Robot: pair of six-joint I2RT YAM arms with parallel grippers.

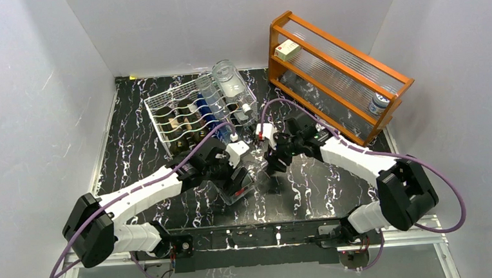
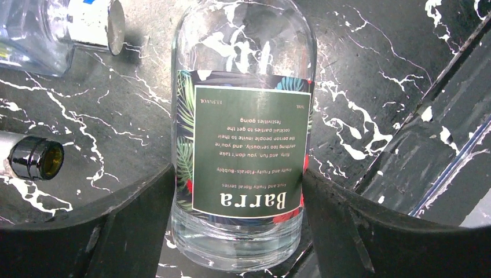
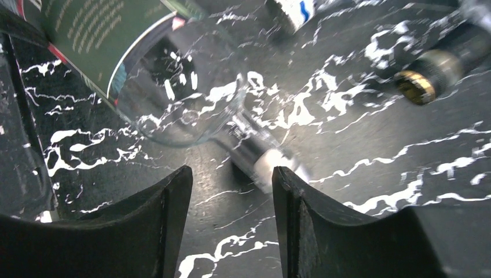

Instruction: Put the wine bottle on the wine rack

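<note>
The wine bottle is clear glass with a green "Barra" label. It is held low over the black marble table between the two arms. My left gripper is shut on its lower body, with a finger pressed against each side; it also shows in the top view. My right gripper is open and empty, with the bottle's silver-capped neck just ahead of its fingertips; it also shows in the top view. The white wire wine rack stands behind the left arm and holds several bottles.
A large clear bottle lies on the rack's right end. Necks of racked bottles stick out nearby: a dark one and a silver-capped one. The orange wooden shelf stands at the back right, holding a white box and a jar.
</note>
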